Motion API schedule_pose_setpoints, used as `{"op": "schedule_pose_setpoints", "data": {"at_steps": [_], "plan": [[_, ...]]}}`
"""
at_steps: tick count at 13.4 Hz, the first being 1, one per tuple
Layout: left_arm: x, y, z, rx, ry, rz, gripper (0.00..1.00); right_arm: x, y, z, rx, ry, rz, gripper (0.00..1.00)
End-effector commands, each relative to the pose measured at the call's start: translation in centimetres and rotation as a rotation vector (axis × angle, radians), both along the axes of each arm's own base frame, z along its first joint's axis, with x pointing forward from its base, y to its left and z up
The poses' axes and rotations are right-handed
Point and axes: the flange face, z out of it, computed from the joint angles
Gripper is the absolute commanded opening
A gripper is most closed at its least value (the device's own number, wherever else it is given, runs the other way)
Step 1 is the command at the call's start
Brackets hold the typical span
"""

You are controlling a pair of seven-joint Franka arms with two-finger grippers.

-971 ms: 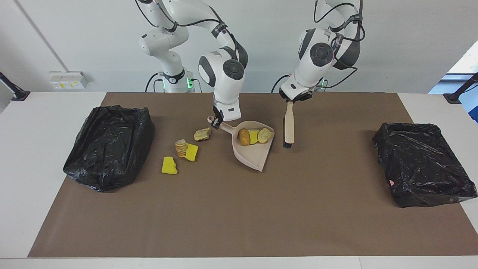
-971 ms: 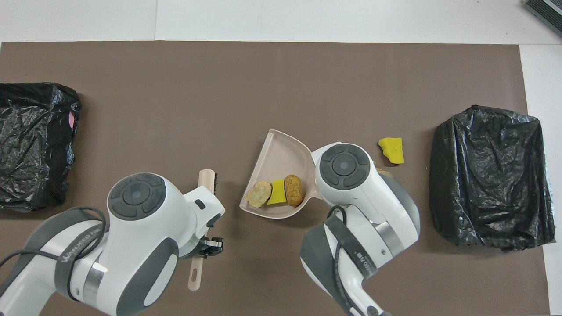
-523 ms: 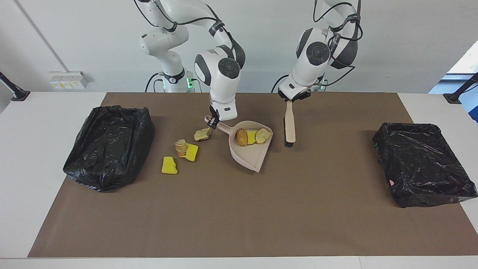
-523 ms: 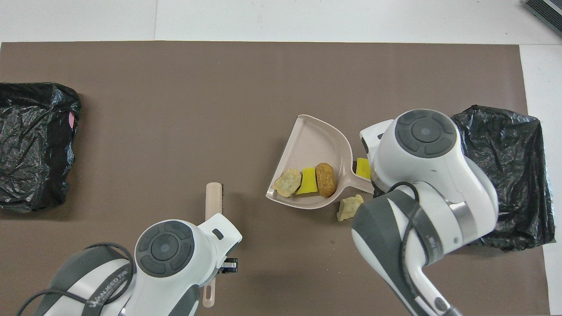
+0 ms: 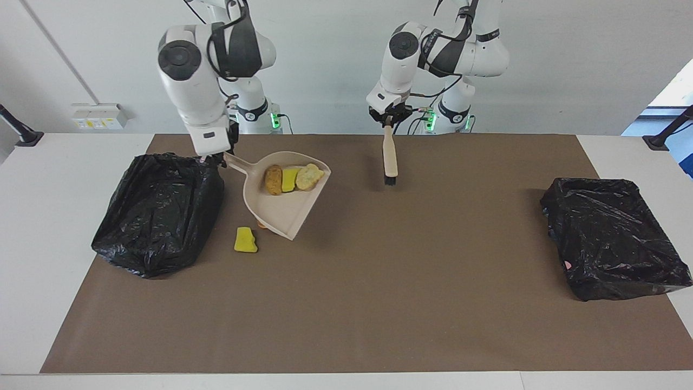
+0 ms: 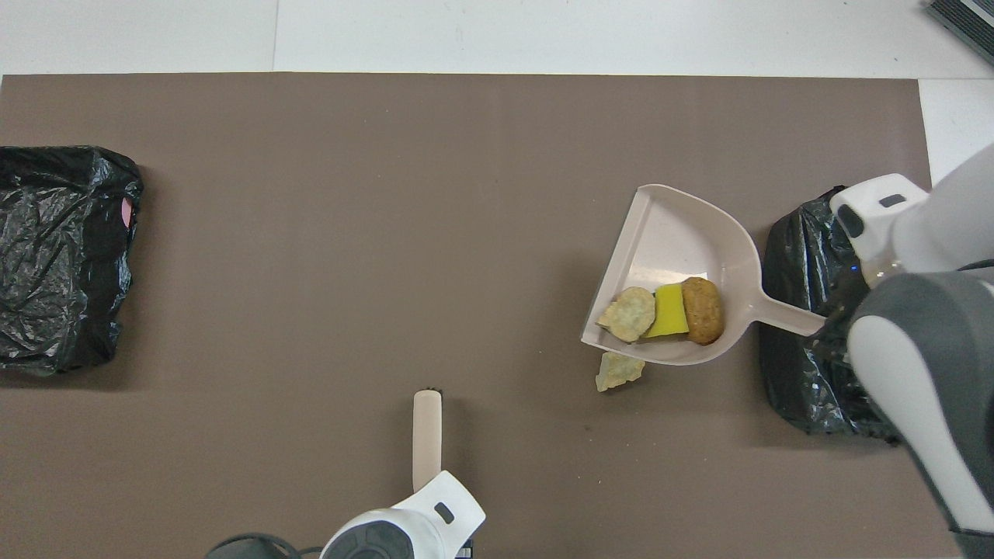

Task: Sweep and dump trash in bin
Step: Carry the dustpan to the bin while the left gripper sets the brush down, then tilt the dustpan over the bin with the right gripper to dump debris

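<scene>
The right gripper [image 5: 216, 158] has its fingers closed on the dustpan's [image 5: 281, 208] handle, holding it level, likely so its three scraps [image 5: 292, 177] stay in while it hangs beside the bin [image 5: 157, 211] at the right arm's end of the bench [image 5: 379, 303]. The left gripper [image 5: 388, 120] clamps the brush [image 5: 390, 157], raised near the robots' edge, moving. Two scraps [image 5: 245, 240] lie visible on the bench below.

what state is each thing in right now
dustpan: lifted, about level, handle in right gripper, beside the bin
three scraps: riding along the dustpan's side nearest the robots
yellow sponge chunk: loose on the mat
tan lump: loose on the mat
brush: hanging bristles down from left gripper
bin: bag-lined, nothing tipped in yet
</scene>
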Motion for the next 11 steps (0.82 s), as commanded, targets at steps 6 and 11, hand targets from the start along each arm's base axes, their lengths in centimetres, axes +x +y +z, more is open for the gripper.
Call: {"op": "schedule_pose_setpoints", "data": {"at_steps": [6,11], "plan": [[-8.8,-3.4,-4.3,0.033,-0.129,0.148,0.0,-3.8,-21.4,1.6,-0.061,0.016,0.069,0.0],[-9.2,-3.5,-5.1,0.014,-0.08,0.155,0.0,-4.4,-28.6,1.6,-0.25,-0.031,0.137,0.0]]}}
